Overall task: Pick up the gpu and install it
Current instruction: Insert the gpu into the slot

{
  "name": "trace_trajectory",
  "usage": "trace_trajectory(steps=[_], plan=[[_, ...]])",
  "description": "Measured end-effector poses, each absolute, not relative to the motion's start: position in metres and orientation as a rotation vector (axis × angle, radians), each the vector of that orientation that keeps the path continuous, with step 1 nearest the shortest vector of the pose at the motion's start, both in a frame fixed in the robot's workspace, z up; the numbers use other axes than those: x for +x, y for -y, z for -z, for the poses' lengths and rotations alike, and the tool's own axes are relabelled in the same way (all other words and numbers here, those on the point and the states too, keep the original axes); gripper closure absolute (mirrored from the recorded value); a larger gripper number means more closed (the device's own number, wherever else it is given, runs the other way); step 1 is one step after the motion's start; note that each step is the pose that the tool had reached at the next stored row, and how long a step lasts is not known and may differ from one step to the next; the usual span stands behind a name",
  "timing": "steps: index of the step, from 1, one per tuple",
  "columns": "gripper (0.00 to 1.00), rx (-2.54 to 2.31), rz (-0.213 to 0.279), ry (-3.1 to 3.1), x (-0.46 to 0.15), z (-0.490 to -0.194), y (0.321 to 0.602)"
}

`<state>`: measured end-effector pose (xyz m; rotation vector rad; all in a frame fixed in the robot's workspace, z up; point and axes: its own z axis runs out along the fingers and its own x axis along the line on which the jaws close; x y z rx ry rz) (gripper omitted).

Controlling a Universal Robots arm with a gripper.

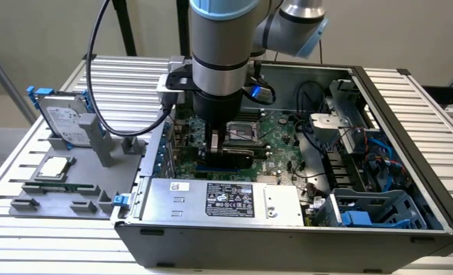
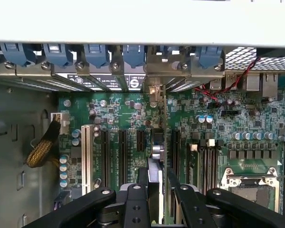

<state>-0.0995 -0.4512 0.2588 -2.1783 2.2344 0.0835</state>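
hdd (image 1: 64,123) in grey rack, tabletop left edge | hand (image 2: 154,190) pinching gpu (image 2: 155,156) edge-on over motherboard (image 2: 123,118) slots in case (image 1: 410,143) | step: seating card | next likely needs slot alignment, straight push

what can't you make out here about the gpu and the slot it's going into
- Exterior view: only the top of the gpu is hidden under the gripper; a blue slot can be seen just under the card.
- Wrist view: the gpu appears edge-on, its lower end cut off behind the gripper, so its faces are unreadable.
- Wrist view: whether the card's edge is seated in the motherboard slot cannot be told.
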Motion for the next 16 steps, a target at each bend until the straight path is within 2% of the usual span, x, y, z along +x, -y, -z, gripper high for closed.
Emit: trace_trajectory(steps=[16], plan=[[1.0, -2.177, -0.083, -2.237, -0.1002, -0.2585, 0.4492]])
